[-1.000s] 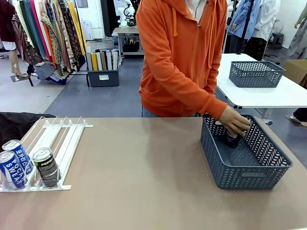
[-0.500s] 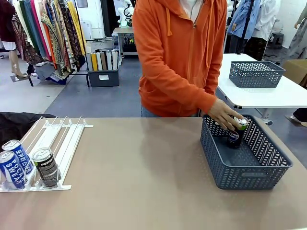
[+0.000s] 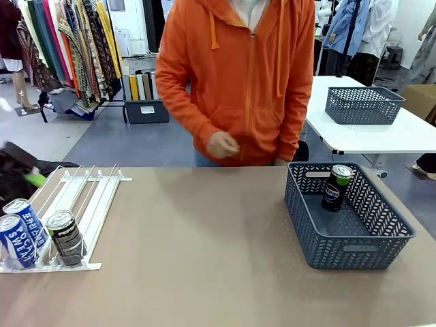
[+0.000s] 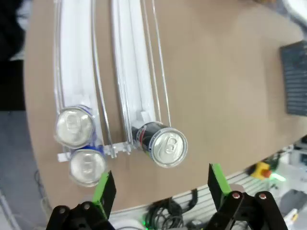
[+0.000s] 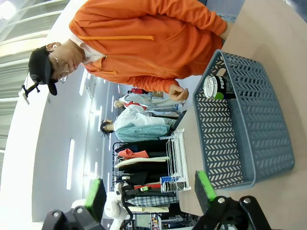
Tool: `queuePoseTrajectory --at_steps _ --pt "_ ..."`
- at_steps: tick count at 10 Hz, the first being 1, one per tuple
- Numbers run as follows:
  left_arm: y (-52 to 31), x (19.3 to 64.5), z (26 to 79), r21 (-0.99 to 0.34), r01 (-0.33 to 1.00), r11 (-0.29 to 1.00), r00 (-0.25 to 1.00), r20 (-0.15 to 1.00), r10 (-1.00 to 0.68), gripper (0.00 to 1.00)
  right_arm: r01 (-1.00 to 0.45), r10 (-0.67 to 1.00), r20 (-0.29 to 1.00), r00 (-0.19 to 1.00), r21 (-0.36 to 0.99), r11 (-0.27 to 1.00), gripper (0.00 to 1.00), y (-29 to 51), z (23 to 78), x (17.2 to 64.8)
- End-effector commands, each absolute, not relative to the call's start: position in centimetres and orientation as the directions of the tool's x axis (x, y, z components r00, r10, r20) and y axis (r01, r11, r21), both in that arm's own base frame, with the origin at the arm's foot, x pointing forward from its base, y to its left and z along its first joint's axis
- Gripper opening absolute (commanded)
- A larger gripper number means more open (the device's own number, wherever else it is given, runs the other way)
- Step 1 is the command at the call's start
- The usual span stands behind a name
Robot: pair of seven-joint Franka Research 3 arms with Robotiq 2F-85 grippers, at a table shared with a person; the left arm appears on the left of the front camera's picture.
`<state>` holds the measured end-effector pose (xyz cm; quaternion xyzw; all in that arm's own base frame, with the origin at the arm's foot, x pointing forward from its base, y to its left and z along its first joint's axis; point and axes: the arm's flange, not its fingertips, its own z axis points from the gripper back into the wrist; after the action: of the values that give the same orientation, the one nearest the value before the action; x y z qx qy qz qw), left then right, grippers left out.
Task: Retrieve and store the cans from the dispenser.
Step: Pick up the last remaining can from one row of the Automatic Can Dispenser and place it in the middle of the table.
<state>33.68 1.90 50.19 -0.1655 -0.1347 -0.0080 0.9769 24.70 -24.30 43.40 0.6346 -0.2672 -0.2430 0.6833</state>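
The right tool (image 5: 151, 191) rises from the bottom with its two green-padded fingers (image 5: 96, 195) spread wide and nothing between them. Beyond it a grey lattice basket (image 5: 216, 143) sits on the tan bench (image 5: 283, 201), close to the bench edge where a person in an orange hoodie (image 5: 144, 48) stands, seen sideways. One dark can (image 5: 218, 88) with a silver-and-green top stands upright inside the basket, at the end nearest the person. The person's hand (image 5: 180, 92), loosely curled, hangs just past that end, apart from the can. Far along the bench lies the white dispenser (image 5: 176, 151), with small cans (image 5: 168, 181) at one end.
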Motion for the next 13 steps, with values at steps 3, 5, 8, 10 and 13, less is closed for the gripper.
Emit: queuePoseTrajectory --at_steps 3,5,8,10,13 --pt "-2.5 35.4 45.8 -0.248 0.064 0.967 0.99 0.139 -0.03 1.0 -0.022 -0.671 0.067 0.739 0.997 0.075 1.0 -24.4 43.7 24.8" --pt "-3.2 36.0 43.7 -0.168 0.025 0.985 0.995 0.103 -0.007 1.0 -0.022 -0.671 0.067 0.739 0.997 0.075 1.0 -24.4 43.7 24.8" --pt "-4.0 36.7 41.9 -0.162 0.034 0.986 0.998 0.06 -0.024 1.0 -0.022 -0.671 0.067 0.739 0.997 0.075 1.0 -24.4 43.7 24.8" --pt "-4.4 37.0 40.6 -0.147 0.045 0.988 0.998 0.042 -0.039 1.0 -0.022 -0.671 0.067 0.739 0.997 0.075 1.0 -24.4 43.7 24.8" --pt "-4.5 37.1 40.1 -0.147 0.057 0.987 0.997 0.062 -0.048 1.0 -0.022 -0.671 0.067 0.739 0.997 0.075 1.0 -24.4 43.7 24.8"
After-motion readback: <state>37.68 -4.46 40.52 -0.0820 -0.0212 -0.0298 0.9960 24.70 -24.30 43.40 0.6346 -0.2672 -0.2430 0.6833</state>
